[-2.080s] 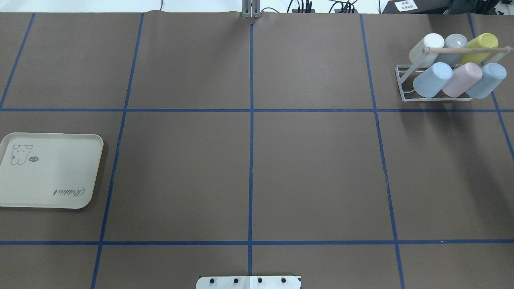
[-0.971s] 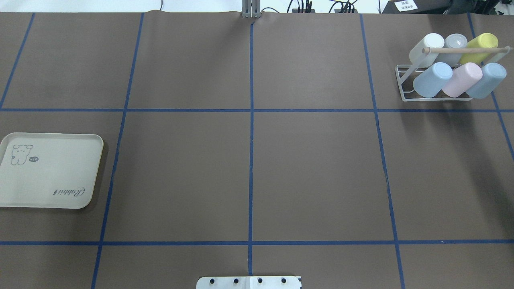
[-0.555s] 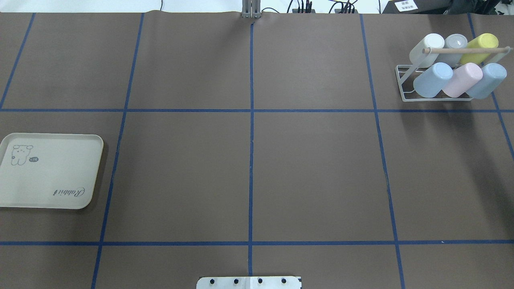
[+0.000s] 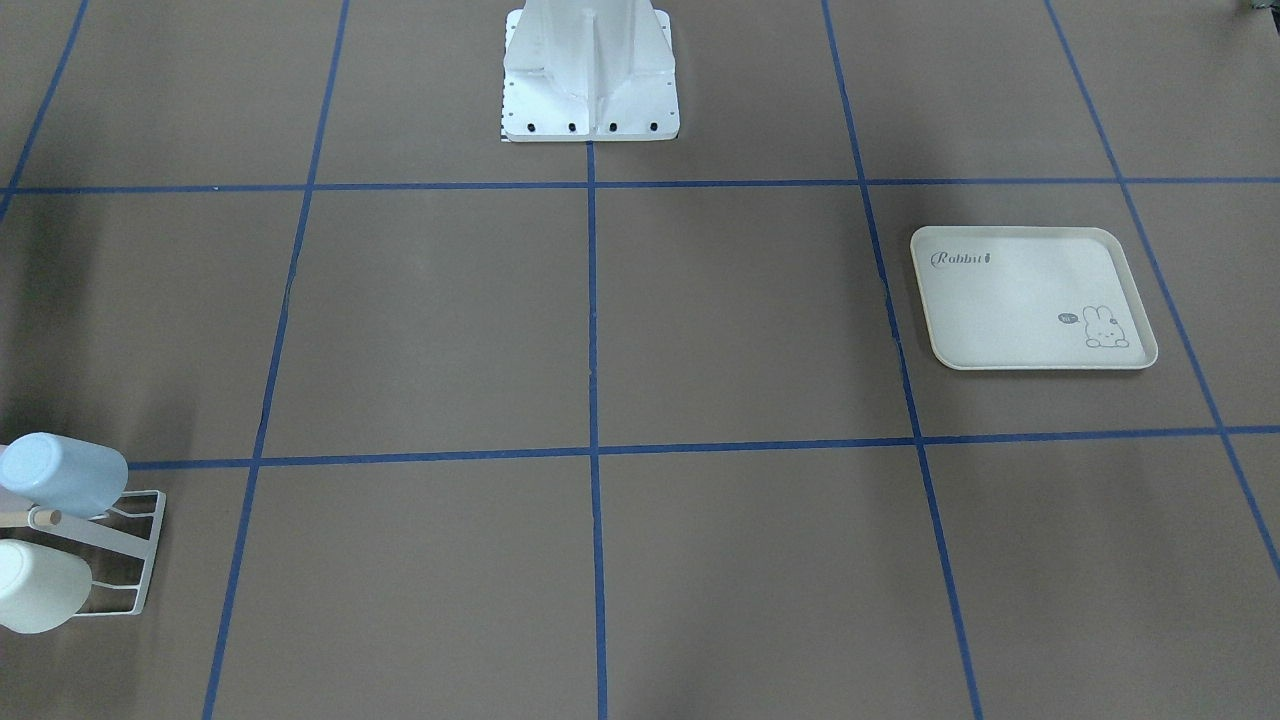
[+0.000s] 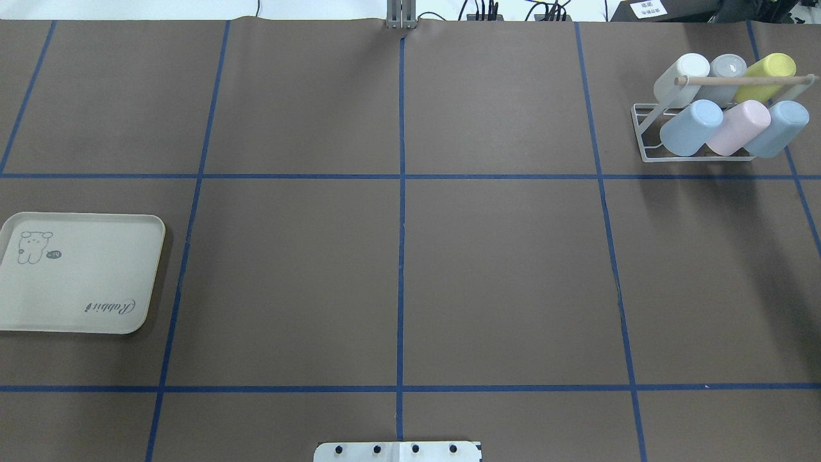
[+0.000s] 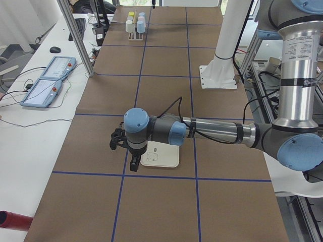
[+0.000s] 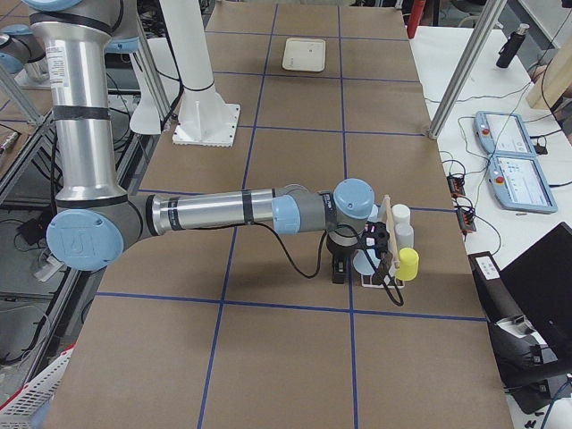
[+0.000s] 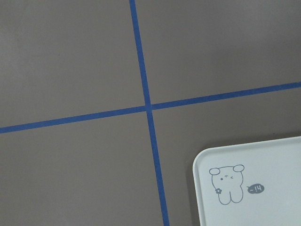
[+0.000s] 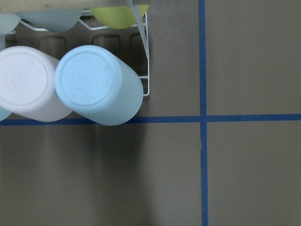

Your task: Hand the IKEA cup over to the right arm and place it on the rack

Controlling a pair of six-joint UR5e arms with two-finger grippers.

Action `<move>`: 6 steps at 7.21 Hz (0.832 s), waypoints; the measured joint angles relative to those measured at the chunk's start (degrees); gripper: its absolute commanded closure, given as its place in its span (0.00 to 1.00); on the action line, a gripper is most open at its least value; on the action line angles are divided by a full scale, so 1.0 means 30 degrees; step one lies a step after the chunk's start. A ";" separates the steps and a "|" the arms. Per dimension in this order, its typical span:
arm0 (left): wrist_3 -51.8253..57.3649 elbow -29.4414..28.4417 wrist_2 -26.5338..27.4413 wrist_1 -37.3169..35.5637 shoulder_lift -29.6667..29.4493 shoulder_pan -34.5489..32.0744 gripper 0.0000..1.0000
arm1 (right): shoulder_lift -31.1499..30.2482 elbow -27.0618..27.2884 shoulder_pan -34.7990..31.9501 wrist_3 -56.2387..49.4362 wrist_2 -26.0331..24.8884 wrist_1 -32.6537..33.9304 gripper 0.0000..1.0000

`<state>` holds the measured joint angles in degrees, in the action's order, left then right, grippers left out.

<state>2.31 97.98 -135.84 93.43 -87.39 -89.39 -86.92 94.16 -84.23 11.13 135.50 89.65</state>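
Your six cups (image 5: pixel 689 128) already sit slanted on the rack (image 5: pixel 641 146), just beside the right claw (image 7: pixel 339 271) and well apart from the left claw (image 6: pixel 133 164) by the tray (image 5: pixel 83 289). Whether either claw is clenched, you cannot tell.

Six pastel cups (image 5: pixel 737 128) on the white rack (image 5: pixel 744 81), far right; cream tray (image 5: pixel 83 289) at left

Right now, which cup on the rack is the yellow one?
The yellow cup is the only one that colour. Seen from overhead, it sits at the right end of the rack's back row, next to the grey cup.
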 measured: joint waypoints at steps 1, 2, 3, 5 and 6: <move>-0.0005 0.0020 -0.0039 0.0000 0.0005 0.0001 0.00 | 0.0046 -0.0068 0.0025 0.0001 0.0025 0.0000 0.01; -0.0002 0.0043 -0.0075 0.0000 0.0008 0.0002 0.00 | 0.0059 -0.0105 0.0030 -0.0009 0.0070 -0.0006 0.01; 0.0011 0.0063 -0.0100 0.0007 0.0010 0.0002 0.00 | 0.0092 -0.0105 0.0039 -0.0010 0.0103 -0.0018 0.01; 0.0039 0.0219 -0.0125 0.0019 0.0010 0.0016 0.00 | 0.0122 -0.0083 0.0059 -0.0011 0.0130 -0.0016 0.01; 0.0040 0.0380 -0.0129 0.0002 0.0010 0.0015 0.00 | 0.0145 -0.0052 0.0063 -0.0016 0.0143 -0.0022 0.01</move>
<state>2.43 99.13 -136.22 93.43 -87.36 -89.35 -86.49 94.00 -84.04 11.08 135.93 89.58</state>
